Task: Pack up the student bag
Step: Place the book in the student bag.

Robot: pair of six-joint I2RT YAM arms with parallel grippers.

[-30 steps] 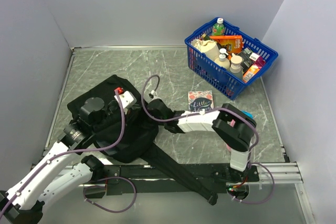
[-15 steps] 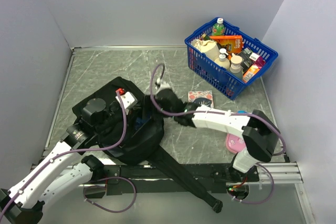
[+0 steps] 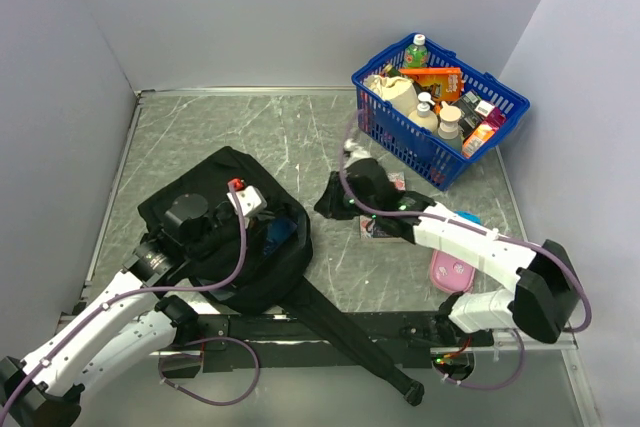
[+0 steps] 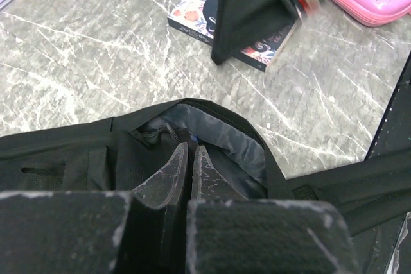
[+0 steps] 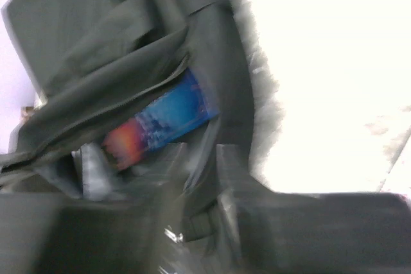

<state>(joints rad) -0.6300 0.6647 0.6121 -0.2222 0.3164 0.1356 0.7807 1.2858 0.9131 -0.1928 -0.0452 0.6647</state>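
Left gripper (image 4: 188, 158) jaws together at student bag (image 3: 215, 182) rim just ahead. Right gripper (image 3: 330, 199) blurred, slightly open, can't tell if opening or closing. Risk: rim slips loose, mouth collapses, blocking the book (image 4: 192, 17) beside right gripper.

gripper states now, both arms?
Left gripper: shut on bag rim.
Right gripper: slightly open; too blurred, cannot tell if opening or closing.

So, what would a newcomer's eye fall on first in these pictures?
The blue basket, crammed full, in the far right corner. Then the black student bag at the near left, gaping open, and the pink case at the near right.
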